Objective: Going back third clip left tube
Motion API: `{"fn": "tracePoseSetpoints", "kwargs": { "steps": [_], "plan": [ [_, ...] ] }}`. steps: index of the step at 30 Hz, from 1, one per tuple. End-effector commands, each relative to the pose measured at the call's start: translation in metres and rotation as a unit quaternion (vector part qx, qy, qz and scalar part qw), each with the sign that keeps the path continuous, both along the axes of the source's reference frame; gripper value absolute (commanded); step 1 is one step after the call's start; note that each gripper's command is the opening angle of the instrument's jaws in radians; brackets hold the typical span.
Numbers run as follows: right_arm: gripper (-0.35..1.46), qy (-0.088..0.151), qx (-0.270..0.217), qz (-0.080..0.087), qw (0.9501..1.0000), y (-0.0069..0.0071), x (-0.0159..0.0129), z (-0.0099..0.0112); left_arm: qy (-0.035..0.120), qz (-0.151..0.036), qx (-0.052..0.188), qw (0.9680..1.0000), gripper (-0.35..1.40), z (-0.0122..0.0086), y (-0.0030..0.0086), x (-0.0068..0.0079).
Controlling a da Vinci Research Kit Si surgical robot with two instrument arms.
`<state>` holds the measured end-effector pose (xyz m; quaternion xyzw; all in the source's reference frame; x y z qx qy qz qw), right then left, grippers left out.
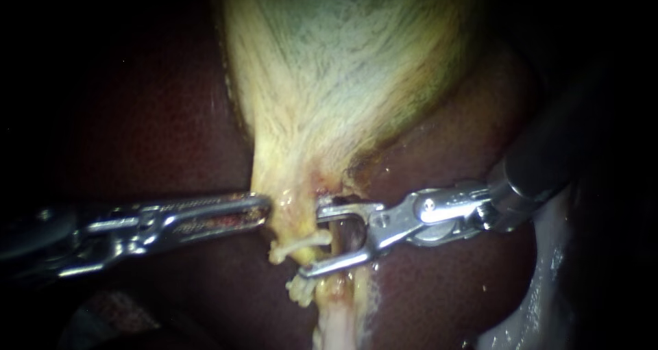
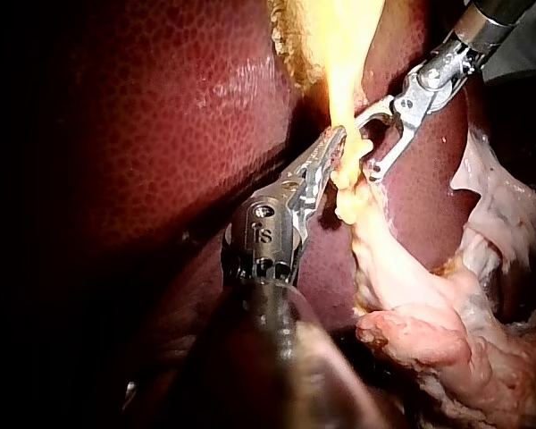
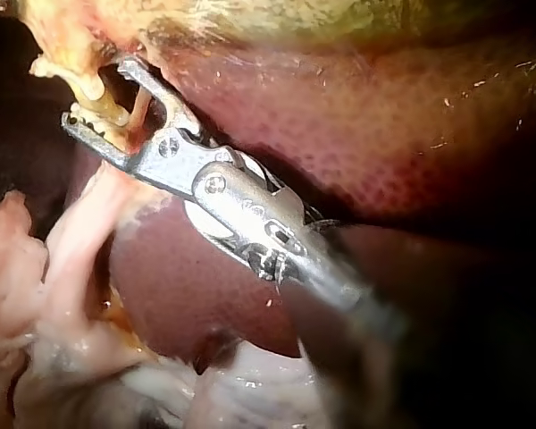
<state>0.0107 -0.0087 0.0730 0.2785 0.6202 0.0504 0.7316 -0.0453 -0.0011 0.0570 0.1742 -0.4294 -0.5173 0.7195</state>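
The right tool (image 1: 312, 244) stands wide open, a clear gap between its two jaws, and it grips nothing. The tube (image 1: 334, 319) runs across that gap, roughly square to the tool's long axis, hanging from the neck of the gallbladder (image 1: 343, 69). Between the jaws, close to their tips, lies a pale piece that looks like a clip (image 1: 299, 245) set across the tube. The view is too poor to be sure of its seat. A second clip (image 1: 299, 290) sits on the same tube just outside the one jaw, farther from the gallbladder.

The relation that matters is this: the tube and clip lie ahead of the right tool, inside its open fork, so the way out is straight back along its own shaft. Both jaws look near the tube, and a sideways drift would likely drag one of them against the clip. The dark liver (image 1: 445, 288) lies beneath the tool.

The left tool (image 1: 264, 209) comes at the tube from the opposite side, its tip against the yellow tissue at the gallbladder's neck. Whether it has hold of that tissue cannot be told. The right tool is the nearer to the clip, and the retreat falls to it.
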Motion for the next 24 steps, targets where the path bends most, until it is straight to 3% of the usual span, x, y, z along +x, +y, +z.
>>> {"fn": "tracePoseSetpoints", "kwargs": {
  "steps": [1, 4, 15, 24],
  "plan": [
    [0.52, 0.001, -0.006, 0.001, 1.0, 0.0001, -0.0006, -0.0001, 0.0, 0.0, 0.0, 1.0, -0.35, 0.0, 0.0, 0.0],
    [0.53, 0.006, -0.026, 0.004, 0.9996, 0.0005, -0.0025, -0.0005, 0.0, 0.0, 0.0, 1.0, -0.35, 0.0, 0.0, 0.0],
    [0.56, 0.011, -0.075, 0.024, 0.9968, 0.004, -0.0064, -0.004, 0.0, 0.0, 0.0, 1.0, -0.35, 0.0001, 0.0, 0.0],
    [0.58, 0.01, -0.077, 0.026, 0.9967, 0.004, -0.0071, -0.0047, 0.001, -0.001, -0.001, 1.0, -0.35, 0.0012, 0.0004, -0.0005]
  ]
}}
